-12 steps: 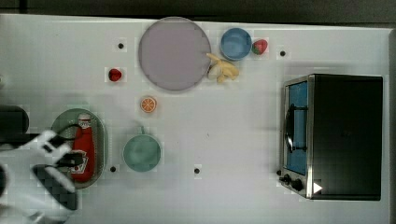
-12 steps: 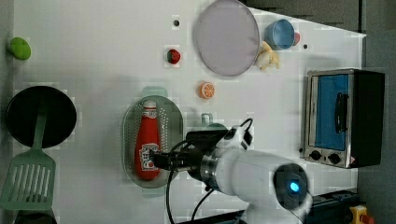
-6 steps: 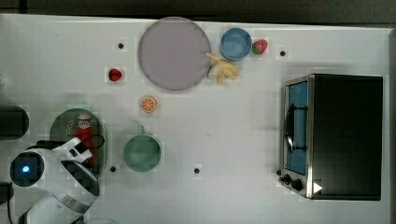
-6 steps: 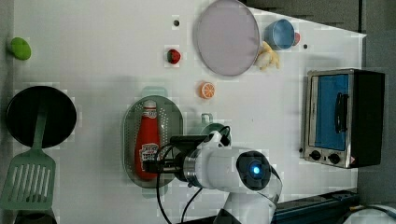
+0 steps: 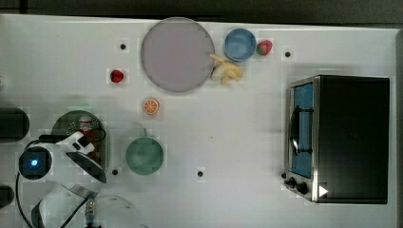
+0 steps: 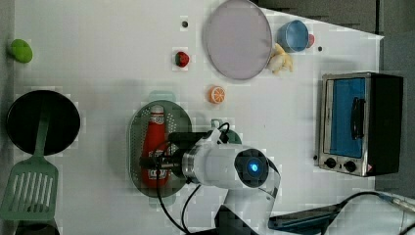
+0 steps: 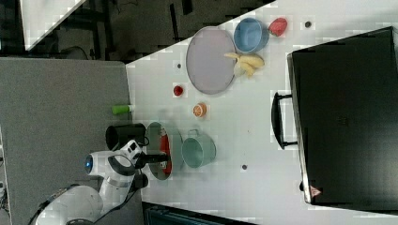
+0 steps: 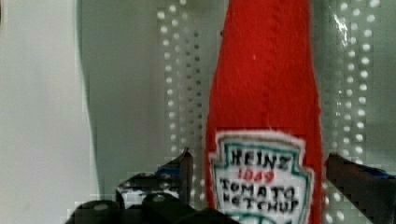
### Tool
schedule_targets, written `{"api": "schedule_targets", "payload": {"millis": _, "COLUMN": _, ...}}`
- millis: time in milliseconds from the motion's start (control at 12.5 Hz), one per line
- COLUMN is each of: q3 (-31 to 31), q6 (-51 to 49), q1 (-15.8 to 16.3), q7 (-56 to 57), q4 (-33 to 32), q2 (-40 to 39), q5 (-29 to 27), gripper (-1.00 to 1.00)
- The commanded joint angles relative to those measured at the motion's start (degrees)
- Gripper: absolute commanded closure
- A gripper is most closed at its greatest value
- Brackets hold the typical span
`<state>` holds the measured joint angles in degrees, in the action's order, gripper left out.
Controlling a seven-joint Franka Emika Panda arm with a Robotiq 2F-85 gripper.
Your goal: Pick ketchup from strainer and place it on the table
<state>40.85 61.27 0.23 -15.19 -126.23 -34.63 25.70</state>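
Observation:
The red ketchup [image 8: 264,93] bottle with its white label lies lengthwise in the pale green strainer [image 8: 187,84]. My gripper [image 8: 266,186] is open and low over the bottle, with one dark finger [image 8: 180,168] on each side of the label and a small gap to the bottle. In the left view the gripper [image 6: 157,164] covers the lower half of the ketchup [image 6: 156,129] inside the strainer [image 6: 137,142]. In the top view the arm hides most of the bottle; the ketchup [image 5: 86,125] cap and the strainer [image 5: 66,121] rim show. The white table [image 5: 228,123] lies all around.
A teal cup [image 5: 144,156] stands just beside the strainer on the top view's right. Farther off are an orange slice [image 5: 151,106], a strawberry [image 5: 117,76], a grey-lilac plate [image 5: 177,53], a blue bowl [image 5: 239,44] and a toaster oven [image 5: 342,137]. A black pan [image 6: 43,122] lies on the left view's left.
The arm has swung in over the strainer and the gripper has come down around the ketchup bottle's labelled half. The bottle has not moved.

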Motion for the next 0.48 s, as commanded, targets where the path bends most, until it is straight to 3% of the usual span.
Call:
{"api": "schedule_targets", "payload": {"millis": 80, "q3": -1.67, "q6": 0.69, "q1": 2.82, "q7": -5.83, "q4": 1.83, "q2": -1.00, "q5": 1.08, "gripper": -0.68}}
{"api": "schedule_targets", "payload": {"millis": 240, "q3": -2.37, "q6": 0.91, "q1": 3.56, "q7": -5.83, "q4": 2.34, "q2": -1.42, "q5": 1.08, "gripper": -0.21}}
{"api": "schedule_targets", "payload": {"millis": 480, "q3": -1.25, "q6": 0.70, "q1": 2.80, "q7": -5.82, "q4": 1.89, "q2": 1.31, "q5": 0.51, "gripper": -0.21}}
